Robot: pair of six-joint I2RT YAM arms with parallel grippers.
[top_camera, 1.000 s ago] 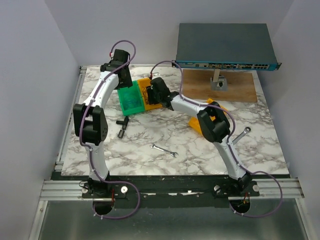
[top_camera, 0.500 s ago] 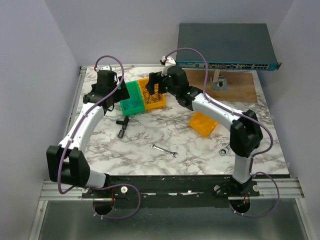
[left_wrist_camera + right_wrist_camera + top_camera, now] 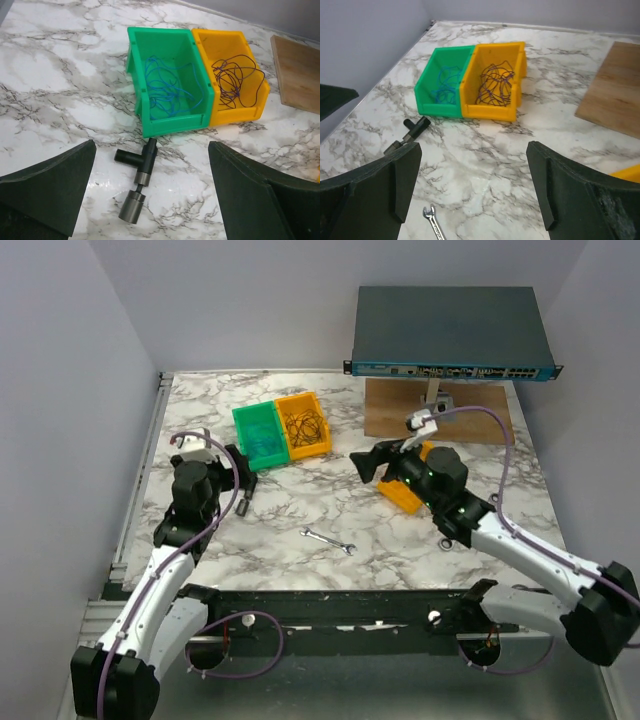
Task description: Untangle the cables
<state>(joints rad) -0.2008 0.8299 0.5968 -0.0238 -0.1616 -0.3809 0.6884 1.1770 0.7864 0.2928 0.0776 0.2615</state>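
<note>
The cables lie in two bins at the back left of the table. A thin blue cable (image 3: 167, 92) is coiled loosely in the green bin (image 3: 258, 435). A dark cable (image 3: 235, 80) is coiled in the orange bin (image 3: 303, 425) beside it. In the right wrist view the blue cable (image 3: 445, 85) and the dark cable (image 3: 495, 85) show the same way. My left gripper (image 3: 236, 470) hangs open just in front of the green bin, holding nothing. My right gripper (image 3: 368, 462) is open and empty too, to the right of the orange bin. Both wrist views show wide jaws: left gripper (image 3: 151, 165), right gripper (image 3: 473, 165).
A black T-shaped tool (image 3: 137, 175) lies in front of the green bin. A small wrench (image 3: 328, 540) sits near the table's middle. A second orange bin (image 3: 400, 495) lies under my right arm. A wooden board (image 3: 400, 415) and a network switch (image 3: 450, 335) stand at the back right.
Both arms have pulled back from the bins toward the near edge and risen. Both grippers have opened. The cables stay in the bins.
</note>
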